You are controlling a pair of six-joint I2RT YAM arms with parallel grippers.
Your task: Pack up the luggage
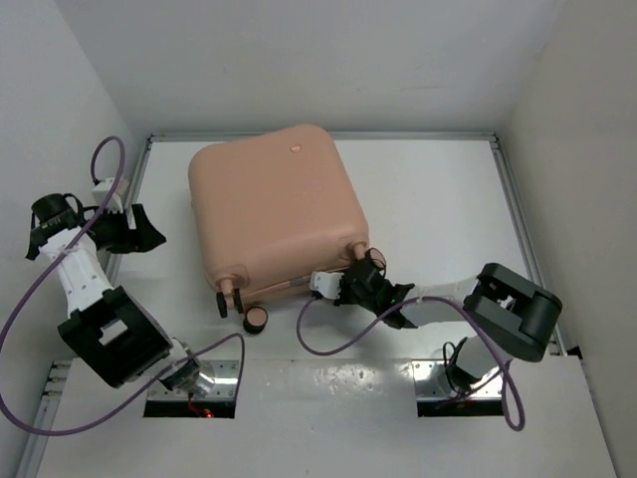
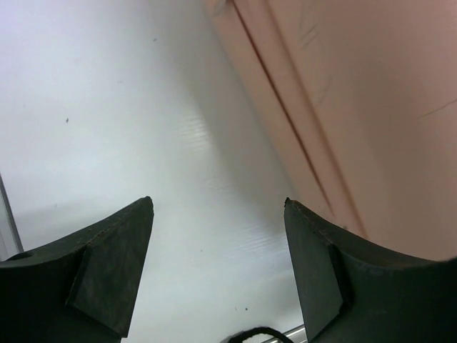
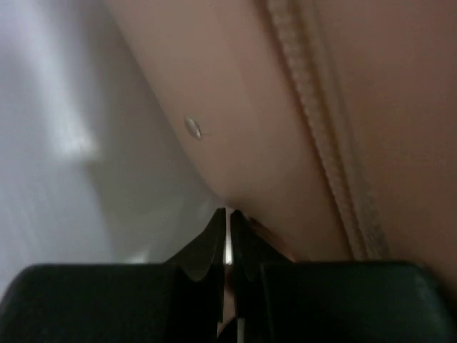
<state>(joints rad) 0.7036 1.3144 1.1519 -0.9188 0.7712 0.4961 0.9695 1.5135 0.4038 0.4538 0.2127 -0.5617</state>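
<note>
The luggage, a large peach-pink hard-shell suitcase, lies shut and flat on the white table, its wheels toward the near side. My right gripper is shut at the suitcase's near right corner, beside a wheel. In the right wrist view its tips press against the shell just left of the zipper; I see nothing between them. My left gripper is open and empty, left of the suitcase. In the left wrist view the shell fills the right side.
White walls close the table in on the left, back and right. A metal rail runs along the table's edges. Purple cables loop off both arms in front of the suitcase. Bare table lies right of the suitcase.
</note>
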